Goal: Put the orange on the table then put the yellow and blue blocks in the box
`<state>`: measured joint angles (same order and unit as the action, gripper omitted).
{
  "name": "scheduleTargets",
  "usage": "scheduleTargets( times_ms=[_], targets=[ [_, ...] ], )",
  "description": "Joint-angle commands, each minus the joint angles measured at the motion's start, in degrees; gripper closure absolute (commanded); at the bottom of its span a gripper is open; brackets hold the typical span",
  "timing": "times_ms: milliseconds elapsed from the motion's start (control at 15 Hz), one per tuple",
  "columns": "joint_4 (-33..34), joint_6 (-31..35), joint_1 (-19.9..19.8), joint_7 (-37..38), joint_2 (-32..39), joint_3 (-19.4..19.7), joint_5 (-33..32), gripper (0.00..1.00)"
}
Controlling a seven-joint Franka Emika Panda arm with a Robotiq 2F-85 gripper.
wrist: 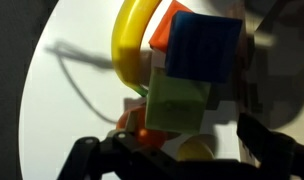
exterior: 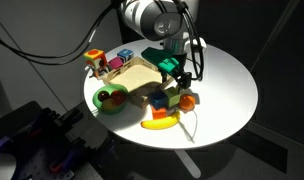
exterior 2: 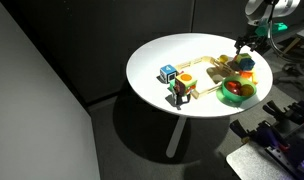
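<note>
My gripper (exterior: 173, 77) hangs over a cluster of toys between the box (exterior: 135, 74) and the banana on the white table (exterior: 227, 85). In the wrist view its dark fingers (wrist: 182, 160) are spread apart, with nothing held. Just ahead of them is a blue block (wrist: 202, 45) next to a green block (wrist: 177, 100). The orange (wrist: 139, 122) lies beside the green block and also shows in an exterior view (exterior: 188, 100). A rounded yellow piece (wrist: 195, 150) sits between the fingers; I cannot tell whether it is the yellow block. The gripper (exterior 2: 242, 52) also shows over the box's far end (exterior 2: 204, 68).
A yellow banana (exterior: 160, 123) (wrist: 127, 45) lies near the table's edge. A green bowl (exterior: 112, 98) (exterior 2: 237, 92) holding a red-orange piece stands beside the box. More small toys (exterior: 107, 62) (exterior 2: 174, 82) stand past the box. A cable's shadow runs across the table.
</note>
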<state>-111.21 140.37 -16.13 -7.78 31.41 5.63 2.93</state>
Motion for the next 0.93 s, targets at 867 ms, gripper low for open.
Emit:
scheduleTargets(
  times_ms=[867],
  targets=[
    [4.72, -1.29, 2.60, 5.77, 4.58, 2.96, -0.95, 0.00]
  ],
)
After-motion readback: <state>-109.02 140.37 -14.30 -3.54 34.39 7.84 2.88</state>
